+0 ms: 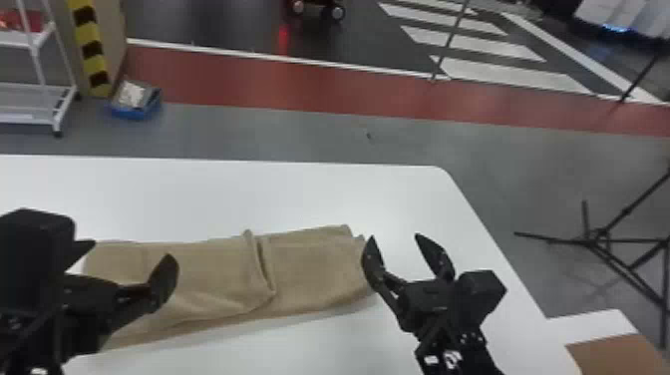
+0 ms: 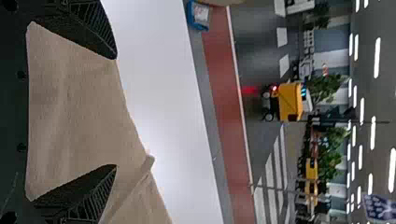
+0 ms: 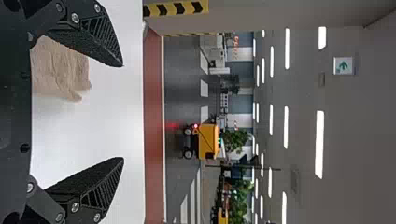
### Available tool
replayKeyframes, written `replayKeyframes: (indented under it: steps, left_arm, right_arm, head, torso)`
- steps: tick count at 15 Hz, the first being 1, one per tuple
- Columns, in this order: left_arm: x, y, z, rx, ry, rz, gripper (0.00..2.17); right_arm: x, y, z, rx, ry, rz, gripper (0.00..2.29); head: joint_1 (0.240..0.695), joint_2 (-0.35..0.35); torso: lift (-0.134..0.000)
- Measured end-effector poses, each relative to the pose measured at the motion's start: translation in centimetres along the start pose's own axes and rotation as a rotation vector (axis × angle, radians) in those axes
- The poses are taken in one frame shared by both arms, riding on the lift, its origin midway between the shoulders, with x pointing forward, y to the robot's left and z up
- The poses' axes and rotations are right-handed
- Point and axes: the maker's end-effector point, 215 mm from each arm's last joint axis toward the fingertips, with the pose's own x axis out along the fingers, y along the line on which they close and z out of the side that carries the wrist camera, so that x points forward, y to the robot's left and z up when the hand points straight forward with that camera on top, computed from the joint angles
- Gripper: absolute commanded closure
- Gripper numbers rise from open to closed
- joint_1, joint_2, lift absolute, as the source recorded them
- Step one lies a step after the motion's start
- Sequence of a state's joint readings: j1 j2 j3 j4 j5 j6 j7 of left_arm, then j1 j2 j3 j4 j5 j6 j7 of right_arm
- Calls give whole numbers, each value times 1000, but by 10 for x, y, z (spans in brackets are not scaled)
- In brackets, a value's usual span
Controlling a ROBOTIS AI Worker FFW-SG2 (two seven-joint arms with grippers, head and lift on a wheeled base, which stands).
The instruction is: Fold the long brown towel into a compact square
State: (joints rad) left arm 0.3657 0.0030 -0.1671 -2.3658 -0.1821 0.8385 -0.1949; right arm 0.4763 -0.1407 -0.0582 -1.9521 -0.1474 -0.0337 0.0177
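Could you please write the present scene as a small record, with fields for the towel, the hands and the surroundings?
towel: brown towel, a long strip, not yet square
crease: raised fold near its middle
left hand: left hand open, at the towel's left part
right hand: right hand open, by its right end
support: white table
floor beyond: blue container, red strip

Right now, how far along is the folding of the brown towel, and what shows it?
Partly done, it seems: the towel lies as a long strip, with layers at its near edge and a raised crease near the middle. Nothing is in hand: the left gripper is open at its left end, the right gripper open beside its right end. Left to do: shorten the strip into a square.
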Motion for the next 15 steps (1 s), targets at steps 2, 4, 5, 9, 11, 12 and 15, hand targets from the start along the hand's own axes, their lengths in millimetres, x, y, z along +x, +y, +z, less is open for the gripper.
replayKeyframes:
  steps: [2,4,5,9,11,12,15]
  left_arm:
    - [-16,65,8,-48,-99,92,36]
    - [-39,127,13,-84,-206,184,36]
    - [-47,148,11,-97,-242,212,36]
    - [-43,165,-15,-162,-259,191,36]
    - [-34,165,-22,-175,-257,173,36]
    - [-30,164,-24,-178,-256,166,36]
    - [-28,164,-25,-180,-254,159,36]
  right_arm:
    - [11,46,-12,-5,52,98,188]
    - [16,91,-29,-1,119,196,188]
    - [16,107,-36,2,145,226,191]
    - [12,129,-55,-9,210,262,194]
    - [14,131,-60,-11,228,264,194]
    - [15,136,-59,-9,226,272,194]
    - [15,154,-46,2,188,304,194]
  head:
    - [695,-44]
    - [695,67]
    - [695,108]
    - [695,198]
    - [695,196]
    - [695,197]
    - [695,218]
  torso:
    - [-118]
    - [-118]
    - [-118]
    - [-118]
    - [-118]
    - [-118]
    - [-118]
